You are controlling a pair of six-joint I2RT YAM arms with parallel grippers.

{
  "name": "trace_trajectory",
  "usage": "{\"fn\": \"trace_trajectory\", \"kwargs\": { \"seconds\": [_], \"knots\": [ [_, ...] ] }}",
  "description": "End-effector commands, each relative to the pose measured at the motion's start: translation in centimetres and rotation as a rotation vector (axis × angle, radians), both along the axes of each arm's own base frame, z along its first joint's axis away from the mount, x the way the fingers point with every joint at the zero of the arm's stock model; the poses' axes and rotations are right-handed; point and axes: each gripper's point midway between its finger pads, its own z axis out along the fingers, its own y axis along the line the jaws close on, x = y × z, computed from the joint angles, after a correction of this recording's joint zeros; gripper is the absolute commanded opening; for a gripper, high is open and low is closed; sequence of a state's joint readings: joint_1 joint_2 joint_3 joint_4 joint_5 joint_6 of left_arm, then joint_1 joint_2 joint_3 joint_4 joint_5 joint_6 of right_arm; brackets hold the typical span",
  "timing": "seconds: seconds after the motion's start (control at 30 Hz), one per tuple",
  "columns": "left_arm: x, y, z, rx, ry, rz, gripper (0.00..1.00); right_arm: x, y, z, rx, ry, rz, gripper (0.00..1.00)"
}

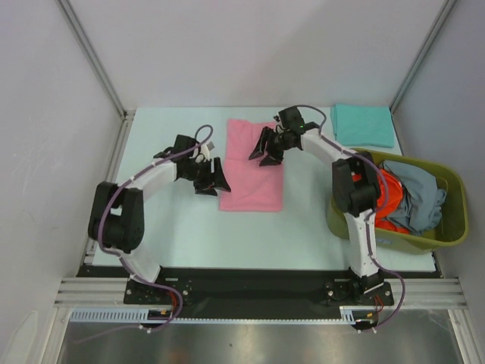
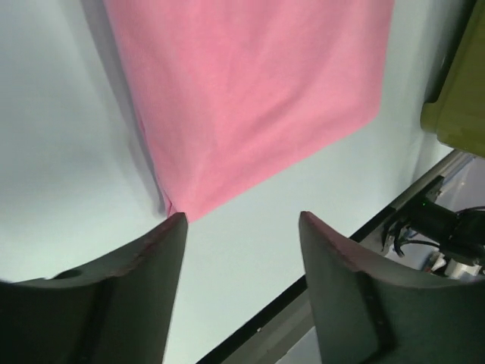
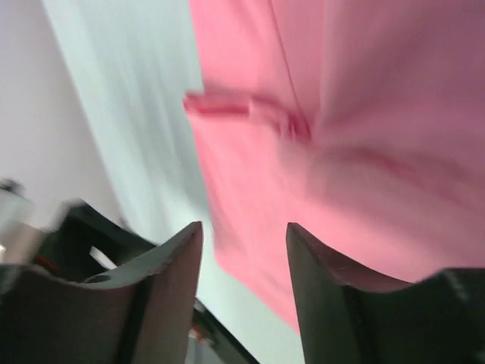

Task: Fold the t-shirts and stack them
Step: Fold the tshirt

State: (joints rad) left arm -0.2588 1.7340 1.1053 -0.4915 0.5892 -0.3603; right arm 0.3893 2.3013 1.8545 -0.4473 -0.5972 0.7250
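A pink t-shirt (image 1: 251,178) lies folded into a long strip in the middle of the table; it also shows in the left wrist view (image 2: 250,98) and in the right wrist view (image 3: 356,136). My left gripper (image 1: 213,182) is open and empty at the strip's left edge, near its front corner. My right gripper (image 1: 267,154) is open and empty above the strip's right side. A folded teal t-shirt (image 1: 362,124) lies at the back right. An orange-red t-shirt (image 1: 385,199) and a grey-blue t-shirt (image 1: 413,194) lie bunched in the basket.
An olive-green plastic basket (image 1: 449,232) stands at the right edge of the table, beside the right arm; its corner shows in the left wrist view (image 2: 458,106). White walls and metal frame posts close in the table on three sides.
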Motion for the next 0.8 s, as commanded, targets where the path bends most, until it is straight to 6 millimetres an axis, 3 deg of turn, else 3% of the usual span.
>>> {"fn": "trace_trajectory", "kwargs": {
  "seconds": [0.0,0.03,0.07,0.1,0.13,0.17,0.3,0.57,0.63,0.77],
  "knots": [
    [0.0,1.3,3.2,0.072,-0.087,0.013,0.71,-5.5,-6.4,5.4,-0.261,-0.098,0.076,0.59],
    [-0.4,1.4,3.0,0.074,-0.073,0.014,0.73,-6.2,-8.0,5.0,-0.282,-0.091,0.079,0.62],
    [-1.1,1.3,2.4,0.064,-0.037,0.010,0.73,-8.6,-9.2,2.7,-0.285,-0.008,0.095,0.63],
    [-1.5,1.3,2.0,0.061,-0.012,0.015,0.75,-9.5,-9.9,3.5,-0.267,-0.025,0.091,0.64],
    [-1.8,1.3,1.5,0.060,0.008,0.019,0.75,-10.0,-11.0,3.1,-0.255,-0.012,0.074,0.66],
    [-2.2,1.3,1.0,0.051,0.034,0.020,0.75,-11.9,-11.3,1.4,-0.220,0.032,0.087,0.66],
    [-2.1,1.5,-1.4,0.043,0.103,0.048,0.75,-13.9,-10.8,0.5,-0.160,0.056,0.083,0.66],
    [-2.6,2.3,-5.6,0.062,0.239,0.121,0.58,-16.2,-10.2,-2.7,-0.106,0.182,0.049,0.64],
    [-2.5,1.8,-5.7,0.035,0.255,0.128,0.56,-16.7,-10.4,-3.6,-0.088,0.231,0.008,0.54],
    [-2.7,1.8,-6.9,0.041,0.295,0.154,0.51,-16.3,-9.6,-4.5,0.000,0.271,-0.045,0.45]
  ]
}}
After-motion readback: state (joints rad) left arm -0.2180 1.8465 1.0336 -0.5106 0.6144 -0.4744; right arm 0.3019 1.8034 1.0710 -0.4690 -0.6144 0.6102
